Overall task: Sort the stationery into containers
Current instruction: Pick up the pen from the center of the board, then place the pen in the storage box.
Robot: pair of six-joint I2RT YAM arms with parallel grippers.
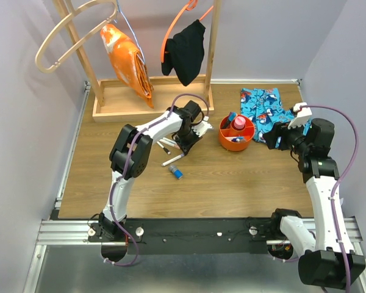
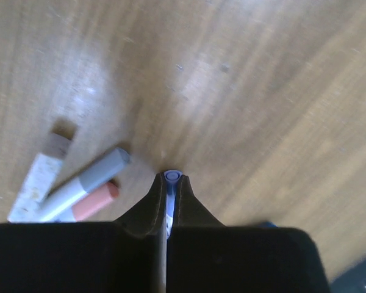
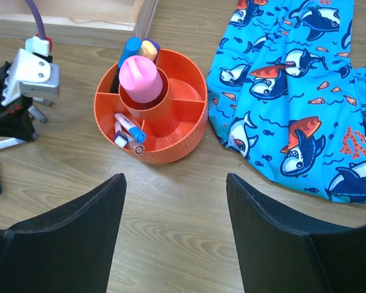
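- Between the fingers of the left end effector point(image 2: 172, 188) sits a thin pen point(image 2: 172, 177) with a pale blue end. The jaws are pressed narrow on it. Its end shows right at the fingertips, over the wooden desk point(image 2: 262, 91); whether it touches the wood I cannot tell.
- Just left of those fingers, in the wrist view, three markers lie bunched on the desk: a white marker point(image 2: 36, 186) with a brown end, a grey-capped marker point(image 2: 91, 180) and a salmon-capped marker point(image 2: 94, 202) lying against the grey one.
- On the near side of the left end effector, seen from above, a short blue-capped marker point(image 1: 175, 173) lies apart from the rest.
- Straight ahead of the right end effector point(image 3: 174, 178) stands the round orange tub point(image 3: 171, 149), upright and untouched. The right jaws are spread wide with nothing between them.
- The tub's centre well holds a pink tube point(image 3: 139, 76), upright. The compartment nearest the right end effector, on its left, holds a few markers. The far-left one holds a blue-topped pen point(image 3: 132, 47) and a yellowish one beside it.
- Ahead and to the right of the right end effector, a shark-print cloth point(image 3: 293, 91) lies on the desk, its edge near the tub.
- Beyond the left end effector stands a wooden rack point(image 1: 149, 104), with an orange garment point(image 1: 128, 58) and a black garment point(image 1: 186, 52) on hangers.
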